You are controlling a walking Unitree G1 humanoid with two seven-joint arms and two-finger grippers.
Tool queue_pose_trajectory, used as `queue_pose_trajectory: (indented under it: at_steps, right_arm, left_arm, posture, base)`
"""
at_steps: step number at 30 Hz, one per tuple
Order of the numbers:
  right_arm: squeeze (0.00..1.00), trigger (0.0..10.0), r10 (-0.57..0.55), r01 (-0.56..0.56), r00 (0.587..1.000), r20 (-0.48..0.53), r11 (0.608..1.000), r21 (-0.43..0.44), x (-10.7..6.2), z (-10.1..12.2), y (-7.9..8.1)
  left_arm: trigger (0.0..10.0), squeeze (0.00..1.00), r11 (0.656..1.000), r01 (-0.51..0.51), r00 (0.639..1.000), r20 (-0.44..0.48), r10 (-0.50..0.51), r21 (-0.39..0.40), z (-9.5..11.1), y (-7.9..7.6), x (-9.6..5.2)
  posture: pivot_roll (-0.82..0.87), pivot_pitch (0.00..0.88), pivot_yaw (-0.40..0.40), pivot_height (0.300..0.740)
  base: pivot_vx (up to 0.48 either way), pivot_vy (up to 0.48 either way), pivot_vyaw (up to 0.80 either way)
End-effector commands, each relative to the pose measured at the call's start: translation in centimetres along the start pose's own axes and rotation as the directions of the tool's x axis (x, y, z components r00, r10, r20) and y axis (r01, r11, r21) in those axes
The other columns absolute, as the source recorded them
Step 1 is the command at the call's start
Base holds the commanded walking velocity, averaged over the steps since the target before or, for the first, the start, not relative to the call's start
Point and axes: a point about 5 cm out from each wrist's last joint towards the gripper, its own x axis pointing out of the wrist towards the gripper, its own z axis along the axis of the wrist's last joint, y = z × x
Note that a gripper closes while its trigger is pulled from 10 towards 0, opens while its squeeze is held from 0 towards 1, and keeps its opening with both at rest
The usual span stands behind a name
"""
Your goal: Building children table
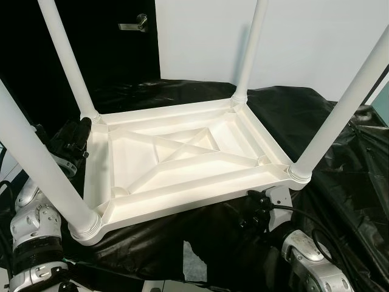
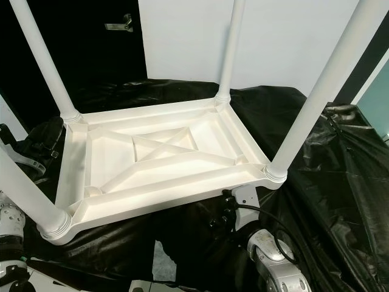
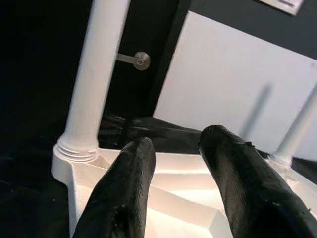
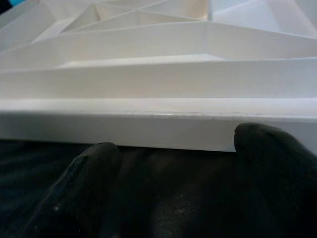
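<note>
the white children table [image 1: 182,164] lies upside down on a black plastic sheet [image 1: 340,176], its four legs [image 1: 65,58] pointing up and cut off at the top, with a dark door and its handle [image 1: 135,24] behind it. the left gripper [image 3: 173,148] is partly open by the table's left edge, holding nothing. the right gripper [image 4: 173,153] is open too, low at the table's near edge, just outside the rim.

Left gripper [image 3: 176,148] is raised with fingers spread apart; right gripper [image 4: 173,148] sits low, fingers parted too.
</note>
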Motion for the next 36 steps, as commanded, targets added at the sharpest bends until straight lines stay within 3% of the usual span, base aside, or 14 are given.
queue_pose_trajectory:
  at_steps: [1,4,9,14,17,22,25,26,30,32,35,36]
  right_arm:
    - [0.00,10.0,-0.032,0.033,0.999,-0.011,0.999,0.026,-0.3,-0.2,-0.4]
    - [0.00,10.0,-0.055,0.056,0.998,-0.019,0.997,0.053,-0.5,-0.3,-0.6]
    - [0.00,10.0,-0.188,0.194,0.979,-0.074,0.978,0.076,-0.3,-1.5,-2.6]
    - [0.00,10.0,-0.204,0.210,0.976,-0.078,0.975,0.072,0.2,-1.5,-3.1]
    - [0.00,10.0,-0.227,0.231,0.971,-0.079,0.972,0.050,1.2,-1.5,-4.0]
    - [0.00,10.0,-0.237,0.240,0.969,-0.066,0.970,0.040,3.2,-0.8,-5.3]
    - [0.00,10.0,-0.238,0.241,0.969,-0.064,0.970,0.041,3.4,-0.7,-5.4]
    - [0.00,10.0,-0.230,0.231,0.971,-0.059,0.973,0.020,4.3,-0.5,-5.7]
    - [0.00,10.0,-0.220,0.220,0.974,-0.058,0.975,0.004,4.9,-0.4,-5.9]
    - [0.00,10.0,-0.197,0.196,0.979,-0.058,0.980,-0.009,5.8,-0.2,-5.8]
    - [0.00,10.0,-0.184,0.184,0.981,-0.057,0.983,-0.015,6.2,-0.1,-5.7]
    - [0.00,10.0,-0.172,0.171,0.983,-0.055,0.985,-0.023,6.6,-0.1,-5.6]
  left_arm:
    - [10.0,0.00,0.956,0.291,0.956,-0.016,-0.291,-0.021,-0.5,-2.1,0.0]
    - [10.0,0.00,0.953,0.302,0.953,-0.016,-0.303,-0.025,-0.5,-2.2,0.0]
    - [10.0,0.00,0.903,0.420,0.908,0.043,-0.418,-0.094,0.5,-4.0,-0.5]
    - [10.0,0.00,0.886,0.451,0.893,0.064,-0.446,-0.108,1.0,-4.6,-0.8]
    - [10.0,0.00,0.868,0.476,0.879,0.095,-0.466,-0.141,1.2,-5.6,-1.3]
    - [10.0,0.00,0.819,0.534,0.846,0.135,-0.516,-0.211,1.3,-8.6,-2.7]
    - [10.0,0.00,0.811,0.540,0.842,0.141,-0.521,-0.224,1.3,-9.1,-2.9]
    - [10.0,0.00,0.782,0.564,0.826,0.160,-0.541,-0.264,1.3,-10.6,-3.3]
    - [10.0,0.00,0.753,0.587,0.809,0.184,-0.558,-0.298,1.3,-12.0,-3.6]
    - [10.0,0.00,0.694,0.629,0.776,0.219,-0.592,-0.350,1.0,-14.5,-3.8]
    - [10.0,0.00,0.672,0.643,0.763,0.229,-0.605,-0.368,1.0,-15.4,-3.9]
    - [10.0,0.00,0.643,0.659,0.748,0.243,-0.618,-0.391,1.0,-16.3,-4.0]
  posture:
    - [0.04,0.000,-0.041,0.740]
    - [0.04,0.000,-0.036,0.740]
    - [0.04,0.000,-0.024,0.740]
    - [0.05,0.000,-0.020,0.740]
    - [0.06,0.000,-0.010,0.740]
    - [0.08,0.000,-0.017,0.740]
    - [0.08,0.000,-0.017,0.740]
    - [0.09,0.000,-0.022,0.740]
    - [0.10,0.000,-0.024,0.740]
    - [0.11,0.000,-0.029,0.740]
    - [0.11,0.000,-0.028,0.740]
    - [0.12,0.000,-0.026,0.740]
  base:
    - [0.000,0.000,0.00]
    - [0.000,0.000,0.00]
    - [0.000,0.000,0.00]
    - [0.000,0.000,0.00]
    - [0.000,0.000,0.00]
    - [0.000,0.000,0.00]
    - [0.000,0.000,0.00]
    - [0.000,0.000,0.00]
    - [0.000,0.000,0.00]
    - [0.000,0.000,0.00]
    - [0.000,0.000,0.00]
    - [0.000,0.000,0.00]
